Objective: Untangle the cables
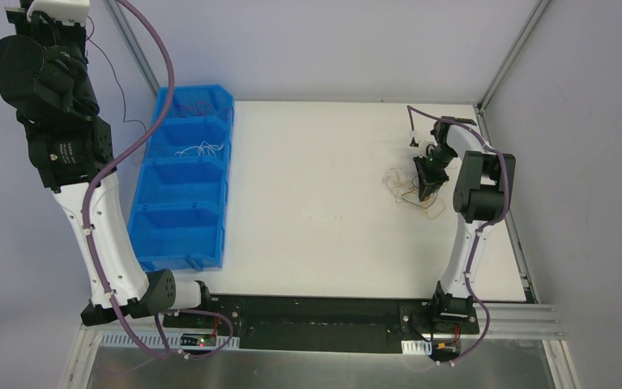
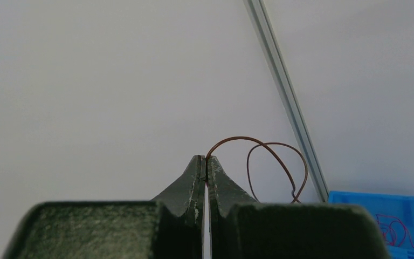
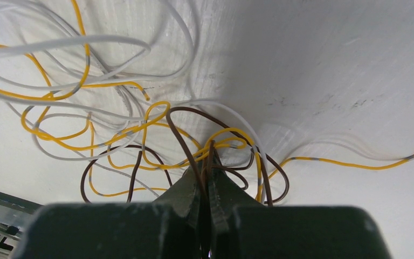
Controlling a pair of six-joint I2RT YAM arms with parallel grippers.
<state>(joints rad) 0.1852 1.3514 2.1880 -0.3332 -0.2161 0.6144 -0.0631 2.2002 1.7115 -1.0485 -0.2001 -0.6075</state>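
Observation:
The cables (image 1: 409, 190) are a small tangle of yellow, white and brown wires on the white table at the right. My right gripper (image 1: 423, 188) is down on the tangle. In the right wrist view it (image 3: 209, 157) is shut on brown wires (image 3: 186, 137), with yellow wires (image 3: 140, 135) and white wires (image 3: 86, 43) looping around it. My left arm (image 1: 48, 73) is raised high at the far left. My left gripper (image 2: 206, 159) is shut on one thin brown wire (image 2: 272, 148), which loops off to the right. That wire (image 1: 120, 85) hangs down toward the bin.
A blue bin (image 1: 180, 243) with several compartments stands at the table's left. White wires (image 1: 202, 150) lie in its second compartment and reddish wires (image 1: 196, 105) in the far one. The bin's corner (image 2: 377, 208) shows in the left wrist view. Metal frame posts stand at the back corners.

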